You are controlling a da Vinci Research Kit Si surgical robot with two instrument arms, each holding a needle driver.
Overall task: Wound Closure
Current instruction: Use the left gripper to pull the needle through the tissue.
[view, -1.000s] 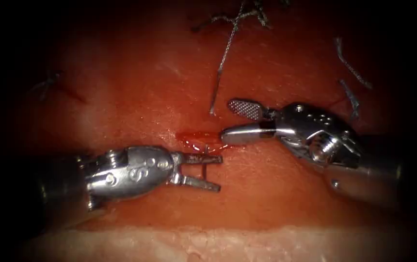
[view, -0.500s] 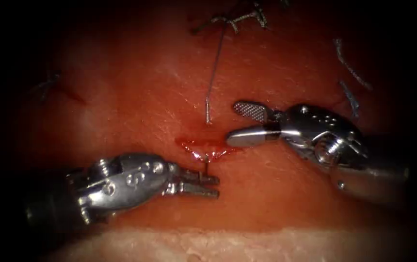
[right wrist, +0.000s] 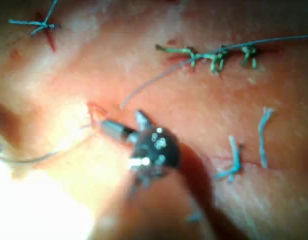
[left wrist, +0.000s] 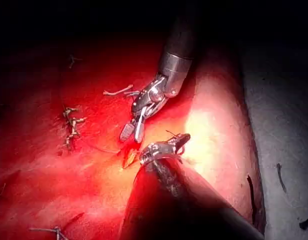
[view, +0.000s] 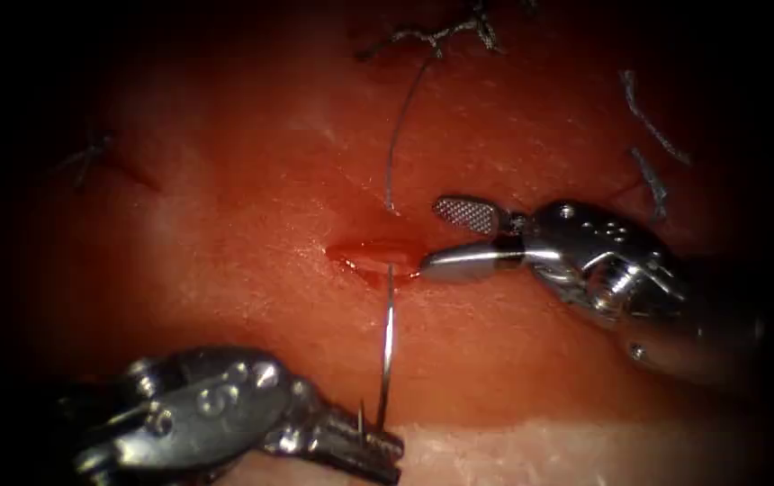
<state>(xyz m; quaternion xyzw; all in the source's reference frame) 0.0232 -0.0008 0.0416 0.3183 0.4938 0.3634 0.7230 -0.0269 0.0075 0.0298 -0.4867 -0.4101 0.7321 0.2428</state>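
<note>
My left tool (view: 378, 443) is near the tissue's front edge, jaws shut on the curved needle (view: 387, 342) close to its tip. The needle's body rises from those jaws to the small red cut (view: 364, 252), and its tail end is still at the cut's lower lip. Thread (view: 396, 135) runs down from the top stitches and enters the tissue (view: 225, 225) just above the cut. On the cut's right side my right tool (view: 430, 234) is open and holds nothing. Its lower jaw tip rests at the cut's right end. The left wrist view shows the right tool (left wrist: 130, 134) above the cut (left wrist: 128, 159).
A row of knotted stitches (view: 441, 31) sits at the top, also seen as stitches (right wrist: 214, 56). Cut thread ends (view: 652, 126) lie at the right. An older stitch (view: 90, 157) is at the left. The tissue's pale front edge (view: 540, 450) is below.
My left jaws closed on the needle tip below the cut and drew the needle out toward the front edge. The thread moved down into the tissue. The right tool barely moved.
</note>
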